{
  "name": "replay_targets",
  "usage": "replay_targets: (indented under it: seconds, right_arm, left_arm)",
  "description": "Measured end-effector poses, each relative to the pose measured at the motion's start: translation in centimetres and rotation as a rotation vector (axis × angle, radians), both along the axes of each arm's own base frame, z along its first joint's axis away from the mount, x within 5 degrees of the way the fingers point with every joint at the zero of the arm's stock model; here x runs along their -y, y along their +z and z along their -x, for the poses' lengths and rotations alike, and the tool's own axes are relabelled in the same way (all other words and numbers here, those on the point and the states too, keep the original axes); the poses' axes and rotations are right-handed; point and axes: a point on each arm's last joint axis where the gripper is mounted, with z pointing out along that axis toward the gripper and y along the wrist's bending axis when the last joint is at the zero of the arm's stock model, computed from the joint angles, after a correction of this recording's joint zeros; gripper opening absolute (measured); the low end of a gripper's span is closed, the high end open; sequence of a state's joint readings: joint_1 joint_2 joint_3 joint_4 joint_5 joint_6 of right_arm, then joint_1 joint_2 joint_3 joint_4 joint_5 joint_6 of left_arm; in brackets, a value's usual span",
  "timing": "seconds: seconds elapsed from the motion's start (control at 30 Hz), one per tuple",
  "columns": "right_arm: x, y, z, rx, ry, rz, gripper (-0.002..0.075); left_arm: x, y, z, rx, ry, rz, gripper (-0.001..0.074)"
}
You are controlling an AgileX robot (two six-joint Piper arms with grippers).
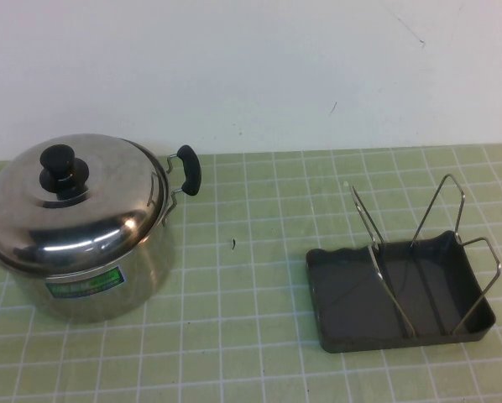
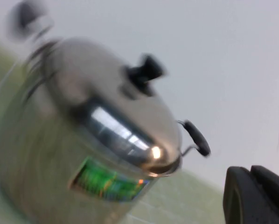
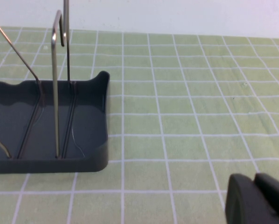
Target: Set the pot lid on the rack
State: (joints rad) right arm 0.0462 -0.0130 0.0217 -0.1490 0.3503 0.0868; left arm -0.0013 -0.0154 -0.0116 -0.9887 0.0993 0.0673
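Only a little of the robot's body shows. The left gripper (image 2: 256, 196) appears as a matte black, rounded block with a faint seam dividing it into two parts. The right gripper (image 3: 257, 199) looks the same: smooth black plastic with softened corners and one seam. No cables, screws or markings are visible on either, and neither arm shows from above.

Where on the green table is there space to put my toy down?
Bare green grid mat lies between the steel pot, capped by its shiny domed lid, and the dark grey wire-loop rack. The left gripper is near the pot, the right gripper by the rack.
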Motion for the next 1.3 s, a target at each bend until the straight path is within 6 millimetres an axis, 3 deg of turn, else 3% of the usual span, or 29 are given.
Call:
replay_targets:
  seconds: [0.1, 0.23, 0.3, 0.37, 0.53, 0.6, 0.8, 1.0, 1.3]
  right_arm:
    - [0.0, 0.0, 0.0, 0.0, 0.0, 0.0, 0.0029]
    - [0.0, 0.0, 0.0, 0.0, 0.0, 0.0, 0.0029]
    - [0.0, 0.0, 0.0, 0.0, 0.0, 0.0, 0.0029]
    - [0.0, 0.0, 0.0, 0.0, 0.0, 0.0, 0.0029]
    - [0.0, 0.0, 0.0, 0.0, 0.0, 0.0, 0.0029]
    - [0.0, 0.0, 0.0, 0.0, 0.0, 0.0, 0.0029]
    - [0.0, 0.0, 0.0, 0.0, 0.0, 0.0, 0.0029]
    - [0.0, 0.0, 0.0, 0.0, 0.0, 0.0, 0.0029]
    - [0.0, 0.0, 0.0, 0.0, 0.0, 0.0, 0.0029]
  left_arm:
    - [0.7, 3.8, 0.8, 0.091, -0.056, -0.435, -0.0002]
    - [0.2, 8.0, 0.1, 0.15, 0.023, -0.793, 0.0014]
    - [-0.2, 8.8, -1.0, 0.14, 0.07, -0.91, 0.0064]
    - [-0.4, 9.1, -2.0, 0.143, 0.099, -0.984, 0.0161]
    - [0.3, 9.4, -3.7, 0.241, 0.076, -0.913, 0.0454]
    - [0.7, 9.5, -4.5, 0.277, 0.054, -0.907, 0.0507]
    - [1.6, 9.2, -8.2, 0.266, 0.022, -0.894, 0.0545]
    - [2.4, 8.6, -13.3, 0.163, 0.001, -0.859, 0.0546]
    - [3.3, 5.4, -21.0, 0.021, 0.003, -0.819, 0.0549]
